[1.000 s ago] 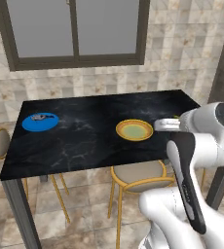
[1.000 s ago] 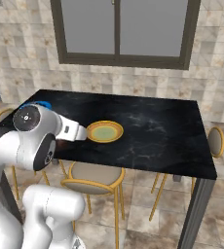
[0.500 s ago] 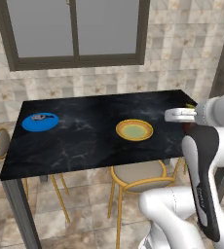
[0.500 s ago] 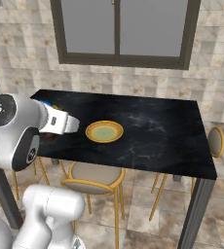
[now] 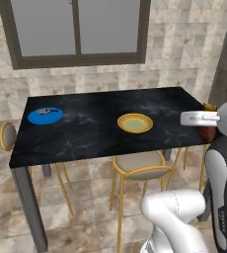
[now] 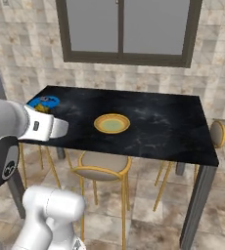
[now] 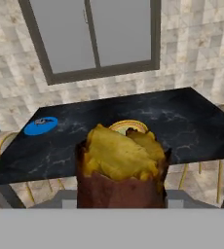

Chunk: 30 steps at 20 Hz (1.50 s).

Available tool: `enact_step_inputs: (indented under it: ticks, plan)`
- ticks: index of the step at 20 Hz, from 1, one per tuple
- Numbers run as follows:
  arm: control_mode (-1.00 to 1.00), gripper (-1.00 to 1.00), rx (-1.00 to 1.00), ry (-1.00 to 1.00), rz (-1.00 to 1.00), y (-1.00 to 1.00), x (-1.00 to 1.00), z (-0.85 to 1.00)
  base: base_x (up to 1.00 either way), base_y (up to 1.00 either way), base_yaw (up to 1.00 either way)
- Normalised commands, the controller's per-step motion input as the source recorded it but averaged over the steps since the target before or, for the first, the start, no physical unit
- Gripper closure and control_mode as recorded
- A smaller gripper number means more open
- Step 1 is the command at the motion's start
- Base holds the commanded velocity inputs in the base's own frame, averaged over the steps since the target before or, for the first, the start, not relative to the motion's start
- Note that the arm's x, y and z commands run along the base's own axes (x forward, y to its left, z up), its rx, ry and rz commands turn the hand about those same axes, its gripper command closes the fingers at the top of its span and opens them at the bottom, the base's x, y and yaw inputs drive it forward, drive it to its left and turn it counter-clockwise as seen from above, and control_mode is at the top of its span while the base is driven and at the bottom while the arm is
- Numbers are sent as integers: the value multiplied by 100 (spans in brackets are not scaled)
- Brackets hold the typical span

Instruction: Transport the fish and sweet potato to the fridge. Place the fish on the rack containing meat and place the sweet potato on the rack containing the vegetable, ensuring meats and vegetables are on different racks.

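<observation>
The gripper (image 7: 120, 197) clamps the sweet potato (image 7: 120, 168), its split yellow top up, raised near the black table (image 5: 100, 133); on the table sits a yellow plate (image 5: 134, 123); farther left, the fish (image 5: 47, 111) lies on a blue plate (image 5: 45, 116).

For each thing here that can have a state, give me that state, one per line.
sweet potato: off the table, gripped, its yellow flesh facing the hand camera.
gripper: shut on the sweet potato, beside the table's edge.
fish: lying on the blue plate.
yellow plate: on the table, nothing on it.
window: shut.
</observation>
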Motion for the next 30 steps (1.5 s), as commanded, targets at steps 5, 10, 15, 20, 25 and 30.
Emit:
enact_step_inputs:
  ticks: [5, 10, 15, 20, 25, 30]
  plan:
    - [100, 100, 0, 0, 0, 0, 0, 0, -39, 100, 9]
    - [100, 100, 0, 0, 0, 0, 0, 0, -8, 99, 54]
    - [100, 100, 0, 0, 0, 0, 0, 0, 0, 15, 99]
    - [100, 100, 0, 0, 0, 0, 0, 0, 1, 0, 100]
    - [100, 100, 0, 0, 0, 0, 0, 0, 94, 0, 71]
    - [100, 100, 0, 0, 0, 0, 0, 0, 100, 0, 27]
